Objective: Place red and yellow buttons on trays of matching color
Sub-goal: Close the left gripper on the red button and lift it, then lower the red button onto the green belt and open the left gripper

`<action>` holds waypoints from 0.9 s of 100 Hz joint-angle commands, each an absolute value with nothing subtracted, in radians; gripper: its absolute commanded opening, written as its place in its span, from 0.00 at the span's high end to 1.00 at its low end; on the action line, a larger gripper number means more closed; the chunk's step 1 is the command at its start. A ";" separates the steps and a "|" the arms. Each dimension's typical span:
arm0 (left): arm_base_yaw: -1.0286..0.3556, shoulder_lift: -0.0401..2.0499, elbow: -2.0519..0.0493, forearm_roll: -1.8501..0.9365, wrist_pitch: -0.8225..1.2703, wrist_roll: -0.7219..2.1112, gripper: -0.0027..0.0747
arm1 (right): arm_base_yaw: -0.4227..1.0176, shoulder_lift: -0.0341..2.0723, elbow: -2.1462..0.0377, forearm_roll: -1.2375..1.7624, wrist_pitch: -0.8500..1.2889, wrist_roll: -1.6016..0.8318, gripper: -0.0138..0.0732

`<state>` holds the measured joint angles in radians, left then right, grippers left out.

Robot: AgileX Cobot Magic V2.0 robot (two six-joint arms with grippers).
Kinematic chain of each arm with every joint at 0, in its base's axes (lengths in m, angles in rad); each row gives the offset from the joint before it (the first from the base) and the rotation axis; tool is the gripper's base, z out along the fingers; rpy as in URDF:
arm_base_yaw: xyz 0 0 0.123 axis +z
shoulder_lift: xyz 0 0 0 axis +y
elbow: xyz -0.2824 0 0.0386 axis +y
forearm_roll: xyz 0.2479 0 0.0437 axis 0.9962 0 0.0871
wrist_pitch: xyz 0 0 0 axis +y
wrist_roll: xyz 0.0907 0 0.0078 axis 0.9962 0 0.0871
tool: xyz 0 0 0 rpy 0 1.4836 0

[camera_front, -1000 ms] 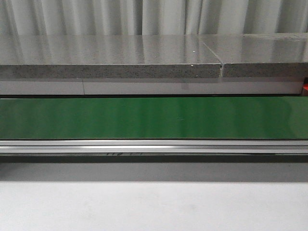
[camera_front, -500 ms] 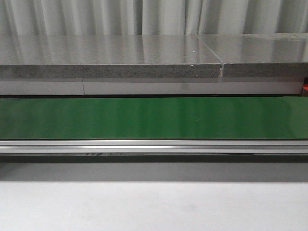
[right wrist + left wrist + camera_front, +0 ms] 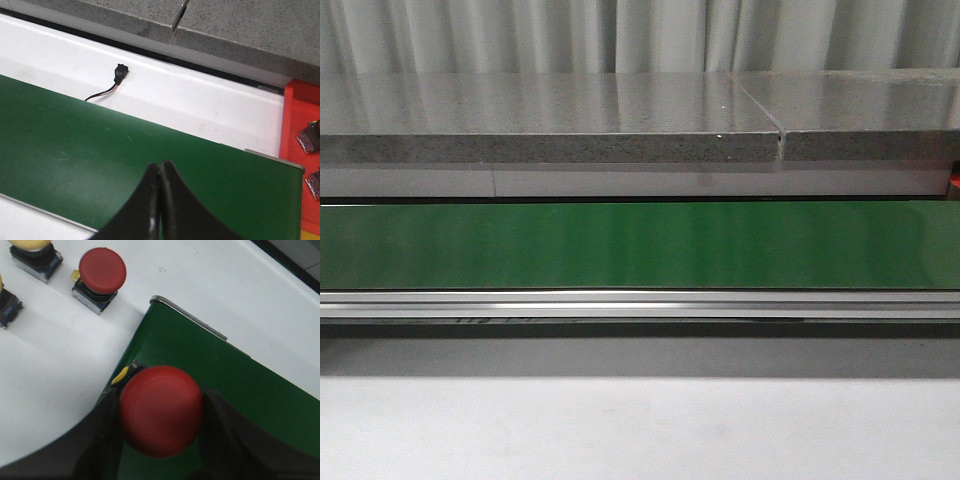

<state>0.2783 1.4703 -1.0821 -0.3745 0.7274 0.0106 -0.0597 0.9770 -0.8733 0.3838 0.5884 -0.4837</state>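
Note:
In the left wrist view my left gripper (image 3: 161, 415) is shut on a red button (image 3: 160, 410), held over the end of the green belt (image 3: 240, 385). A second red button (image 3: 101, 271) stands on the white table beside the belt's end. Parts of two yellow buttons (image 3: 31, 246) show at the picture's edge near it. My right gripper (image 3: 160, 172) is shut with nothing between its fingers, above the green belt (image 3: 75, 140). A red tray (image 3: 299, 130) lies past the belt's end in the right wrist view, with small dark parts (image 3: 310, 137) in it. Part of a yellow tray is in view beside it.
The front view shows only the green belt (image 3: 640, 245), its metal rail (image 3: 640, 303), a grey stone ledge (image 3: 550, 125) and pale curtain behind, a bit of the red tray at the right edge and white table (image 3: 640, 430) in front. A small black sensor with a wire (image 3: 119, 74) sits on the white strip beyond the belt.
The print on the belt's lower edge has shifted to the left in the front view. Nothing else differs there.

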 commanded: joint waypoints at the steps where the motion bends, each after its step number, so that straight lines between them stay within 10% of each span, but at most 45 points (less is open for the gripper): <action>1: 0.246 1.430 -1.110 -0.411 0.685 0.041 0.99 | -0.058 0.959 -0.910 0.394 0.533 -0.493 0.92; 90: 0.181 1.508 -1.103 -0.386 0.738 0.069 0.97 | -0.058 0.959 -0.910 0.394 0.533 -0.493 0.92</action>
